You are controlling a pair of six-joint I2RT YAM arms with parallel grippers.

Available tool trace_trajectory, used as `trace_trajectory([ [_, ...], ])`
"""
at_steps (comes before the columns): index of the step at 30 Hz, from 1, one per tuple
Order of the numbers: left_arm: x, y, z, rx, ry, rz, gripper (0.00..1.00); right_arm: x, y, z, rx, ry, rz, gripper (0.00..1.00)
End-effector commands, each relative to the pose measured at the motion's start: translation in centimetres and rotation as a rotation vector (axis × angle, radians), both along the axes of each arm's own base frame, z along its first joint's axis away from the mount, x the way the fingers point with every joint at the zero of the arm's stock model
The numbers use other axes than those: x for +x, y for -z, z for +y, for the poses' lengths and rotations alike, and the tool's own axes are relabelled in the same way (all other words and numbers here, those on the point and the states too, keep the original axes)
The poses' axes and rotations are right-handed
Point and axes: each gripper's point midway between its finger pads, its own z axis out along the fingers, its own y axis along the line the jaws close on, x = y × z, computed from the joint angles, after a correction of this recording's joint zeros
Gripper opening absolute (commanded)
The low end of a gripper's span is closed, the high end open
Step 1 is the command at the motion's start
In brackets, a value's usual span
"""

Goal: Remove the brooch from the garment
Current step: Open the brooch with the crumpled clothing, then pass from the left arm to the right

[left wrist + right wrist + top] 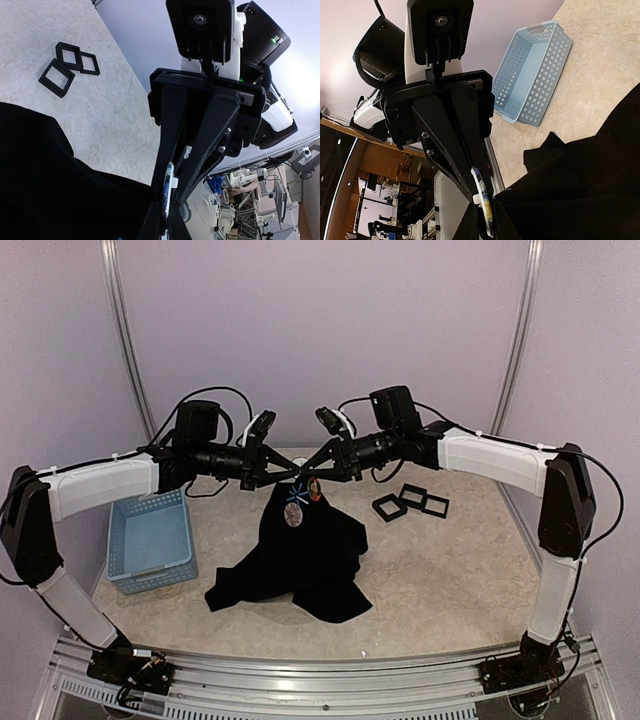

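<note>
Limp garment [300, 560], small rigid brooch [295, 516]: my left fingers [172, 130] pressed shut at its neck, right fingers [450, 150] can't tell, so grab brooch by rim

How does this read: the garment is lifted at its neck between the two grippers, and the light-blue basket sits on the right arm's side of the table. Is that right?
Yes. The light-blue basket sits on the right arm's side of the table, as the top external view shows. The rest stands too: the garment is lifted at its neck between the left gripper and the right gripper.
</note>
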Motion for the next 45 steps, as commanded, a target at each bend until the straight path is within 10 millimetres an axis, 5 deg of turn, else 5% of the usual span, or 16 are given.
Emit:
trace_trajectory([
  [1, -2.1, -5.9, -1.0, -0.138, 0.111, -0.14, 0.0, 2.5, 6.1, -0.6, -0.162, 0.116, 0.033, 0.15],
  [10, -0.9, -4.5, -0.2, -0.119, 0.061, -0.09, 0.0, 2.6, 3.3, -1.9, -0.063, 0.13, -0.029, 0.37],
  [15, -0.5, -3.8, 0.3, -0.11, 0.041, -0.066, 0.0, 1.9, -0.2, -3.3, 0.04, 0.112, -0.12, 0.6],
  [20, -0.3, -3.6, 0.4, -0.107, 0.04, -0.058, 0.0, 0.4, -3.9, -4.2, 0.135, 0.078, -0.23, 0.7],
  [31, -1.0, -3.8, 0.6, -0.124, 0.063, -0.069, 0.0, 1.0, -2.5, -3.8, 0.106, 0.103, -0.186, 0.54],
  [45, -1.4, -3.7, 0.0, -0.125, 0.085, -0.066, 0.0, -0.8, -2.5, -1.3, 0.132, 0.019, -0.167, 0.31],
])
